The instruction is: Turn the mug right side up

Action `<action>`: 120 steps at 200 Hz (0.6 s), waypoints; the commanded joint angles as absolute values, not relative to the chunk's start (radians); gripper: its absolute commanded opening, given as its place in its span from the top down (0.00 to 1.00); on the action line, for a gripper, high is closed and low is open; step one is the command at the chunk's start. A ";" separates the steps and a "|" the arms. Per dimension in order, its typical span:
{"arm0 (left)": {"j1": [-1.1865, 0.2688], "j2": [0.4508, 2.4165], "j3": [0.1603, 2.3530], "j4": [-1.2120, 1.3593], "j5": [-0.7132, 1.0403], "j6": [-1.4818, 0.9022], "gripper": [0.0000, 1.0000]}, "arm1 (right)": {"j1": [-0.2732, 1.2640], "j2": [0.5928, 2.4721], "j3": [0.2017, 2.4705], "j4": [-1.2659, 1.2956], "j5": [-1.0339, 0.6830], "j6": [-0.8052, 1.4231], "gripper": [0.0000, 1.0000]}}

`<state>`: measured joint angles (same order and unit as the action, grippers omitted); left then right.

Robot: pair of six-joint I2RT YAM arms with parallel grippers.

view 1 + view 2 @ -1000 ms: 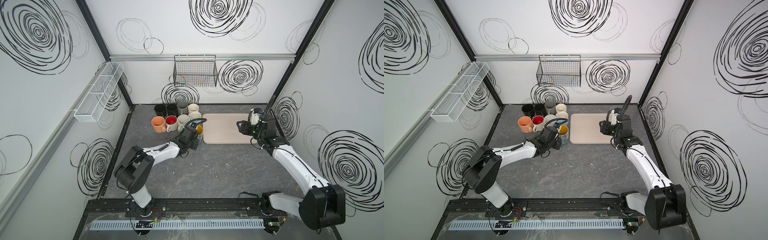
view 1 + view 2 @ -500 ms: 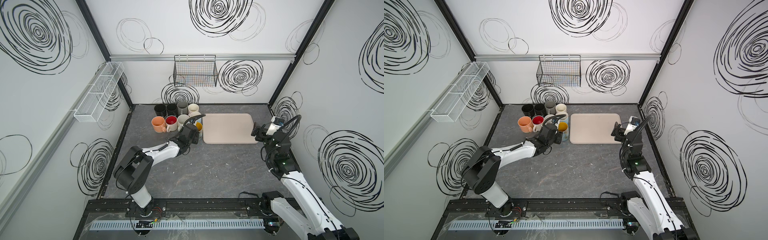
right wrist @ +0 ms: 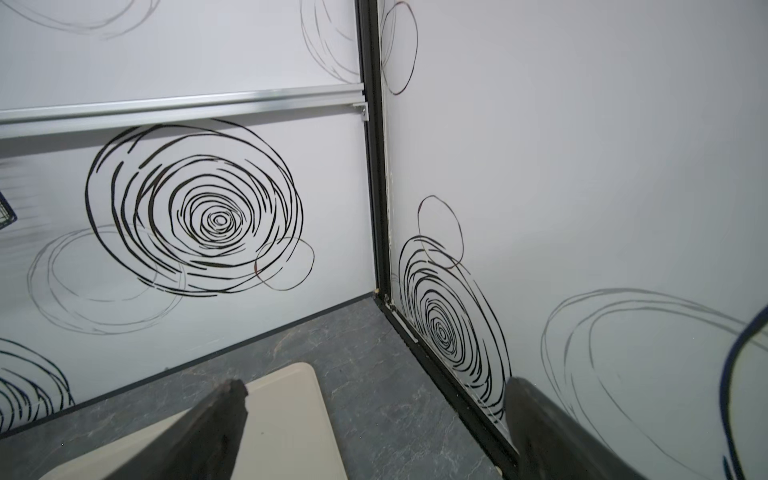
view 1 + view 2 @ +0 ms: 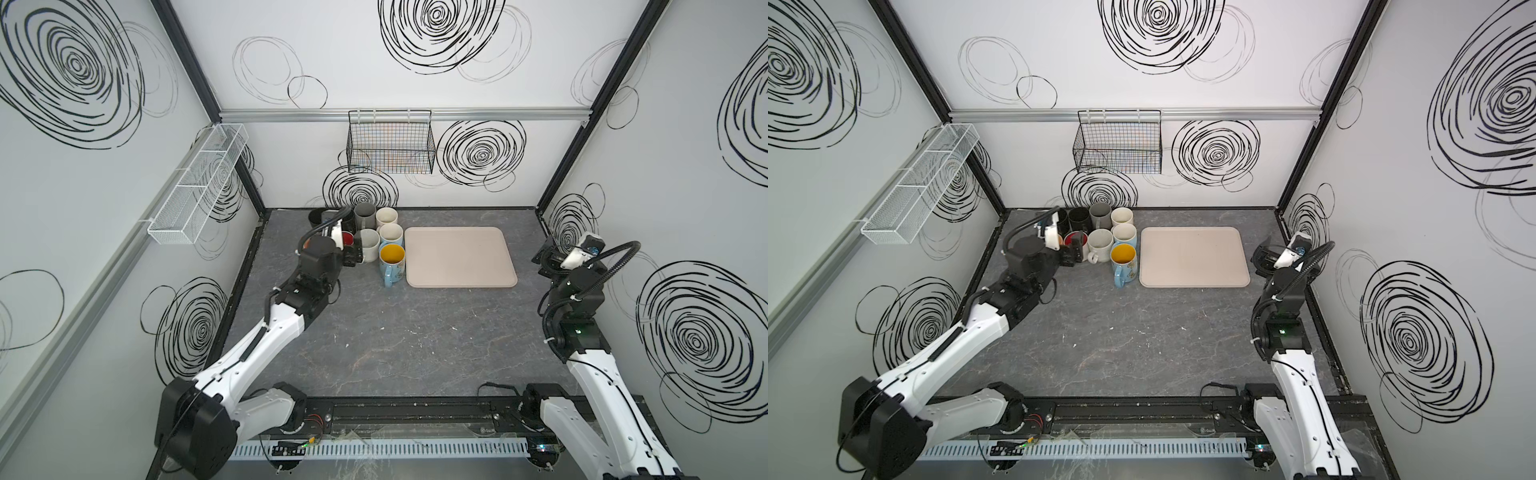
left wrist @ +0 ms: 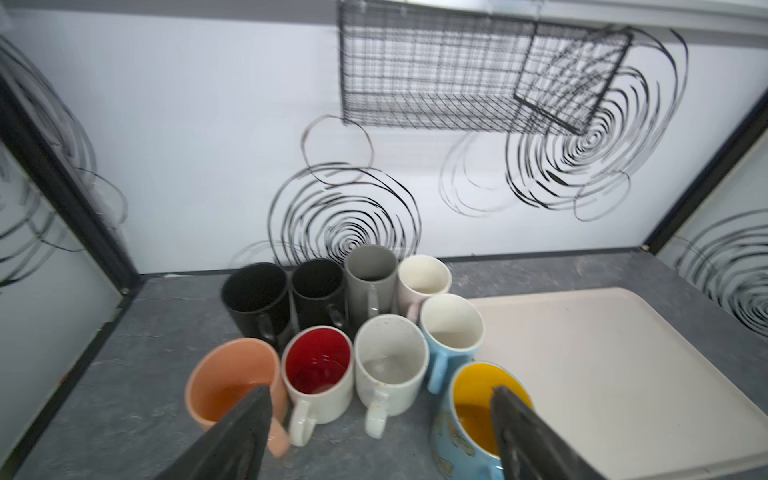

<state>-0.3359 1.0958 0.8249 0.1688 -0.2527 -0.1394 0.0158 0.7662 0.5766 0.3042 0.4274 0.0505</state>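
Observation:
The mug [image 4: 391, 258], light blue with a yellow inside, stands upright with its mouth up at the left edge of the beige tray [image 4: 457, 257], handle toward the front; it also shows in a top view [image 4: 1123, 258] and the left wrist view [image 5: 478, 399]. My left gripper [image 4: 351, 254] [image 5: 379, 392] hangs open just left of the mug and holds nothing; one finger [image 5: 511, 419] shows in front of the mug's rim. My right gripper [image 4: 546, 259] [image 3: 374, 386] is open and empty near the right wall, past the tray's right edge [image 3: 286, 415].
Several other upright mugs crowd behind and left of the blue one: peach [image 5: 232, 374], red-inside [image 5: 318, 365], white [image 5: 390, 361], light blue [image 5: 451, 324], black, grey, cream. A black wire basket [image 4: 390, 145] hangs on the back wall, a white mesh shelf [image 4: 195, 187] on the left wall.
My left gripper opened, let go of the blue mug and drew back to the left. My right arm pulled away from the tray toward the right wall and opened.

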 commanded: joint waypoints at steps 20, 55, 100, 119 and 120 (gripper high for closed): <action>-0.157 0.931 0.491 0.463 -0.178 -0.151 0.01 | -0.049 0.862 0.371 0.468 0.250 0.065 0.00; -0.126 0.822 0.296 0.546 -0.355 -0.195 0.01 | -0.055 0.994 0.306 0.512 0.167 0.110 0.00; -0.123 0.843 0.116 0.772 -0.514 -0.176 0.01 | -0.059 1.099 0.247 0.690 0.171 0.097 0.00; -0.101 0.929 0.066 0.938 -0.469 -0.164 0.01 | -0.063 1.147 0.231 0.759 0.153 0.094 0.00; -0.099 0.936 0.066 0.945 -0.465 -0.164 0.01 | -0.063 1.149 0.229 0.763 0.151 0.094 0.00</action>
